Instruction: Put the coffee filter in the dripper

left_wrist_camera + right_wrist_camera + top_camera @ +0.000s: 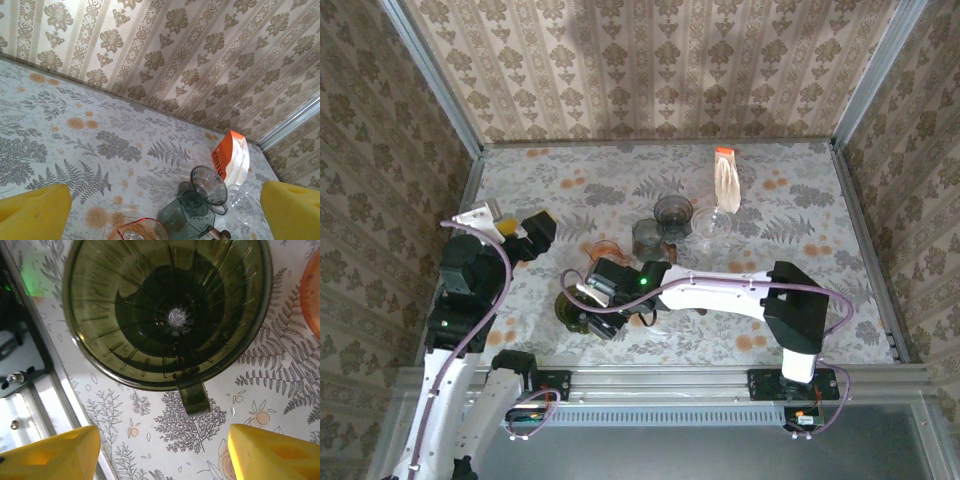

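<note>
A pale paper coffee bag with an orange header stands at the back of the table; it also appears in the left wrist view (231, 157). A dark green dripper (167, 310) stands near the front edge, seen from above, its small handle (195, 397) pointing toward my right gripper (164, 440). That gripper (585, 303) hovers over the dripper (570, 312), open, with nothing between its yellow fingers (55, 455). My left gripper (525, 232) is raised at the left, open and empty (165, 192).
A smoky glass dripper (208, 184) sits just behind a green glass vessel (182, 215) mid-table, with a clear glass cone (245, 205) beside it and an orange bowl of grains (140, 231) in front. Patterned walls (650, 70) enclose the table; a metal rail (670, 378) runs along the front.
</note>
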